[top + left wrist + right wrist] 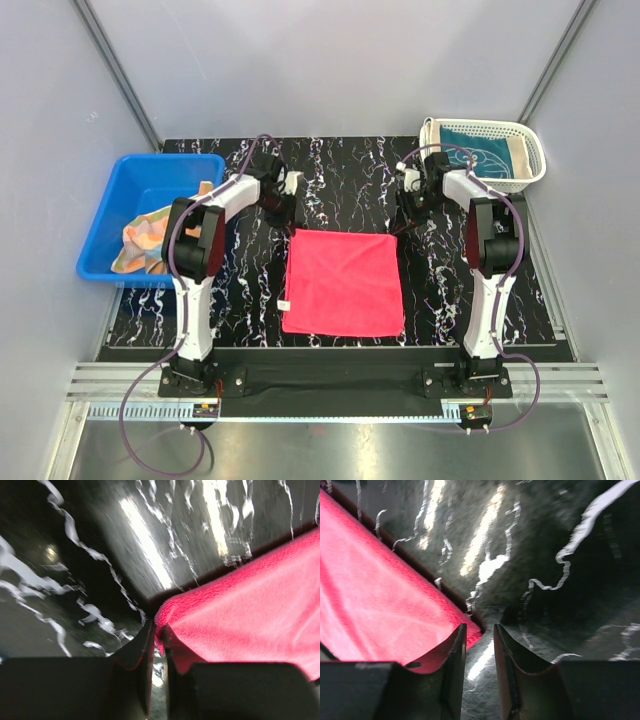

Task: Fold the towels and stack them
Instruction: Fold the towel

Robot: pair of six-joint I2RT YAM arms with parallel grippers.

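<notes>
Left claw just opening at pink-red towel corner at 11 o'clock. Right claw apart, low over the bench at the 1 o'clock corner.

My left claw just opening at the pink towel corner, my right claw low, fingers slightly apart, both arms stretched forward

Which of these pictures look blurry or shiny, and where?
Left wrist view: the marbled table is streaked with blur and white glare, while the pink towel looks fairly sharp. Right wrist view: glare bands on the table, and the right hand up close is dark and soft-edged. Top view: even light, sharp, little shadow.
</notes>
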